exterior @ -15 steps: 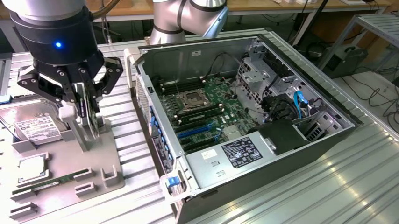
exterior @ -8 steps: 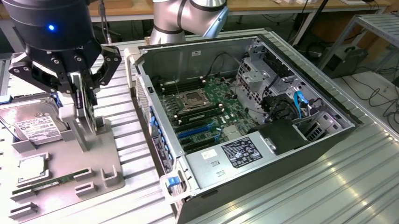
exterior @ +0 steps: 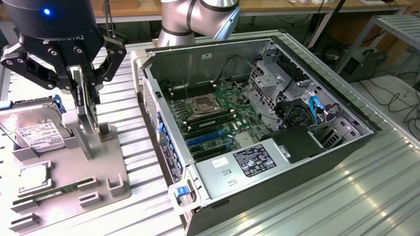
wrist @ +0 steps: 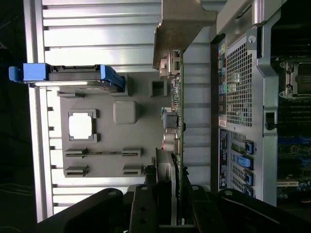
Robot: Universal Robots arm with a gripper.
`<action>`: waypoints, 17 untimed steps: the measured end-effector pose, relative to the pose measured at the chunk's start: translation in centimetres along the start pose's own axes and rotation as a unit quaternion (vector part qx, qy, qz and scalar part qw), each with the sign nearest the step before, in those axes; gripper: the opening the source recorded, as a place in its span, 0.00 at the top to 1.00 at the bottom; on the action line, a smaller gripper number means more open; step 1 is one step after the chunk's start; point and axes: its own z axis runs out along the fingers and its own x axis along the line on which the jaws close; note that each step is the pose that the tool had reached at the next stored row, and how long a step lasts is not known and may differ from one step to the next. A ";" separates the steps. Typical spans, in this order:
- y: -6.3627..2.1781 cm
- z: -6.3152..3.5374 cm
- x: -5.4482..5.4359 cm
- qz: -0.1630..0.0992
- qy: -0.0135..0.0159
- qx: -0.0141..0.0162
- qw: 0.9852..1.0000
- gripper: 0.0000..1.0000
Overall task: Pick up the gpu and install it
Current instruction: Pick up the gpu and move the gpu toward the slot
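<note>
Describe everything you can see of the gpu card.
The gpu is a thin green circuit board, seen edge-on and standing upright. A silver metal bracket caps one end; port connectors and a finned silver heat sink sit on one face. The pincer clamps its upper edge, over the grey fixture, beside the open computer case.

Silver-grey arm; black gripper, blue light, maybe lettering.

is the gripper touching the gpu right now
Touching: in the wrist view the gripper clamps both faces of the edge-on gpu, with no gap.
</note>
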 end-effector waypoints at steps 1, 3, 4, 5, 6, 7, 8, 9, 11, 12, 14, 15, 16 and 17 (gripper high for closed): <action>0.00 -0.24 0.0 0.000 0.000 0.000 1.000 0.72; 0.01 -0.67 0.0 0.000 0.000 0.000 1.000 0.72; 0.01 -0.90 0.0 0.000 0.000 0.000 1.000 0.72; 0.02 -1.09 0.0 0.000 0.000 0.000 1.000 0.72; 0.02 -1.29 0.0 0.000 0.000 0.000 1.000 0.72; 0.02 -1.48 0.0 0.000 0.000 0.000 1.000 0.72; 0.03 -1.69 0.0 0.000 0.000 0.000 1.000 0.72; 0.03 -1.86 0.0 0.000 0.000 0.000 1.000 0.72; 0.03 -2.23 0.0 0.000 0.000 0.000 1.000 0.72; 0.03 -2.44 0.0 0.000 0.000 0.000 1.000 0.72; 0.04 -2.45 0.0 0.000 0.000 0.000 1.000 0.72; 0.04 -2.46 0.0 0.000 0.000 0.000 1.000 0.72; 0.04 -2.46 0.0 0.000 0.000 0.000 1.000 0.72; 0.04 -2.47 0.0 0.000 0.000 0.000 1.000 0.72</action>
